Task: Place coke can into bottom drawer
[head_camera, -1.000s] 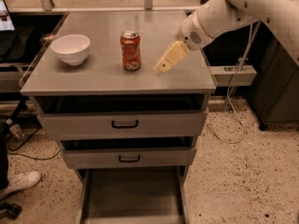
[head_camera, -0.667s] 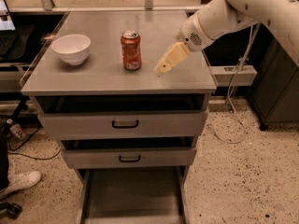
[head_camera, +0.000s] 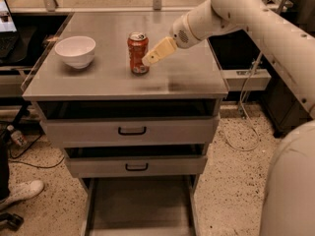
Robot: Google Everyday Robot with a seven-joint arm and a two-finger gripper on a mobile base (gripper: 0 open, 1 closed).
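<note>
The coke can (head_camera: 138, 52), red-orange with a silver top, stands upright near the middle of the grey cabinet top (head_camera: 187, 77). My gripper (head_camera: 147, 60) reaches in from the upper right on the white arm, and its cream tip sits right at the can's right side, about mid-height. Whether it touches the can is unclear. The bottom drawer (head_camera: 140, 205) is pulled out at the foot of the cabinet, showing a bare grey floor with low sides.
A white bowl (head_camera: 75, 50) sits on the left of the cabinet top. Two upper drawers with black handles (head_camera: 132, 131) (head_camera: 136, 167) stand slightly ajar. My white body (head_camera: 290, 191) fills the lower right. A shoe (head_camera: 19, 191) and cables lie on the speckled floor at left.
The gripper has moved left and slightly up across the cabinet top, from well right of the coke can to its right side. Can and bowl have not moved.
</note>
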